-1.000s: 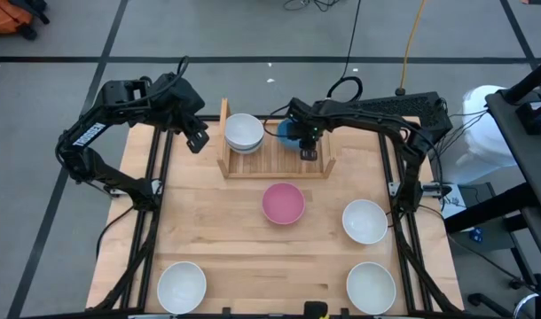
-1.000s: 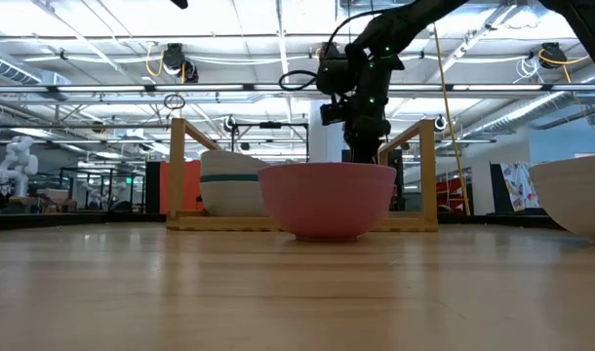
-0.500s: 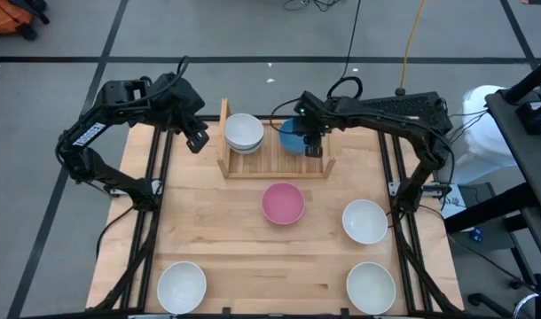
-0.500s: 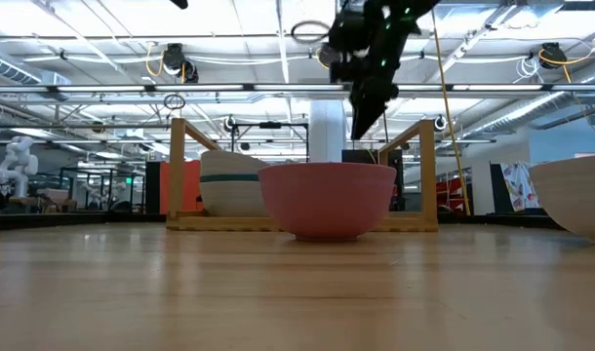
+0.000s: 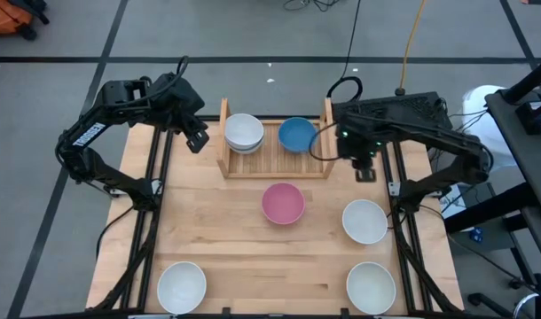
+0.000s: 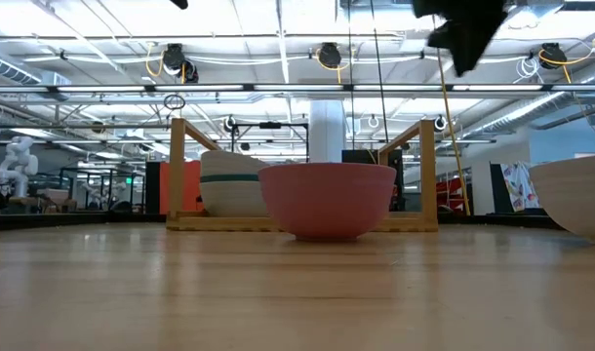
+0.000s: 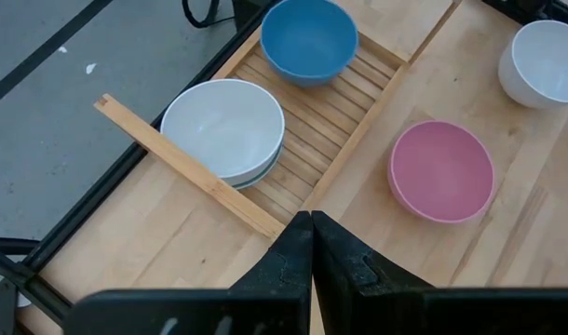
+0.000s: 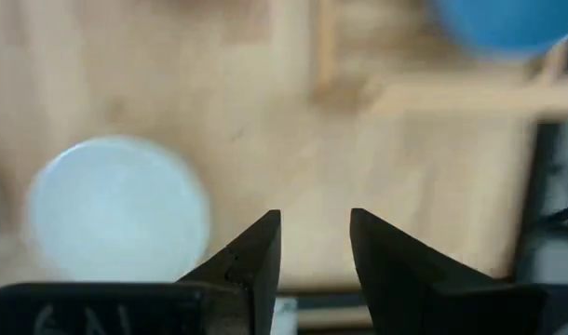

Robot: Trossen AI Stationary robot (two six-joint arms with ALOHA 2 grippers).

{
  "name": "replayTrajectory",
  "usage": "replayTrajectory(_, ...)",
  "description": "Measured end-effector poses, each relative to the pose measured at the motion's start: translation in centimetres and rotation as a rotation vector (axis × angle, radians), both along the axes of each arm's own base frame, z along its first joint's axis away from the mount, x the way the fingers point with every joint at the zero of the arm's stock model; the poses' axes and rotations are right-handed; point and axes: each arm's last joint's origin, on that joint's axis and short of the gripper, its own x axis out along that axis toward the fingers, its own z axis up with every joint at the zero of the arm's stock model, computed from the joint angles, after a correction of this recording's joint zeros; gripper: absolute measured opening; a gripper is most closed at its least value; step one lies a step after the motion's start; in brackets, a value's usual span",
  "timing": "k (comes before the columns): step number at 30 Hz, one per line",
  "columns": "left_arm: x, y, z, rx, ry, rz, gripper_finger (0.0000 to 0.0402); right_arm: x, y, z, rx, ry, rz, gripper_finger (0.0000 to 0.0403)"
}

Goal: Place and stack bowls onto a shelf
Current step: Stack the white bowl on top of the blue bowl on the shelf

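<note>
The wooden shelf (image 5: 275, 164) stands at the table's far edge. On its slats sit a blue bowl (image 5: 296, 134) on the right and a stack of white bowls with a teal one (image 5: 244, 133) on the left. A pink bowl (image 5: 283, 203) rests on the table just in front of the shelf. My right gripper (image 5: 364, 170) hovers open beyond the shelf's right side board, above bare table, with nothing in it (image 8: 315, 244). My left gripper (image 5: 197, 140) waits shut, left of the shelf (image 7: 310, 251).
Three white bowls stand on the table: one right of the pink bowl (image 5: 364, 221), one at the near right corner (image 5: 371, 285), one at the near left corner (image 5: 181, 285). The shelf's upright side boards (image 6: 178, 171) (image 6: 429, 174) flank the bowls on it.
My right gripper has risen from over the blue bowl and swung toward the table's right, past the shelf's right side board. The blue bowl has stayed on the shelf's slats and now shows whole.
</note>
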Motion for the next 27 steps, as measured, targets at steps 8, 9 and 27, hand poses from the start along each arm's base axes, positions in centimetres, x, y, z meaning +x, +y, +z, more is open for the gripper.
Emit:
replayTrajectory(8,0.0,0.0,0.0,-0.013,-0.007,0.021,0.0006,-3.0,2.0,-3.2,0.145,0.061,-0.024,0.0125)
replayTrajectory(9,0.0,0.0,0.0,-0.016,-0.009,0.025,0.0006,-3.3,2.1,-4.1,0.154,0.092,-0.026,0.0125)
replayTrajectory(27,0.0,0.0,0.0,-0.023,-0.013,0.035,0.0006,-4.7,2.8,-14.9,0.29,0.146,-0.027,0.0125)
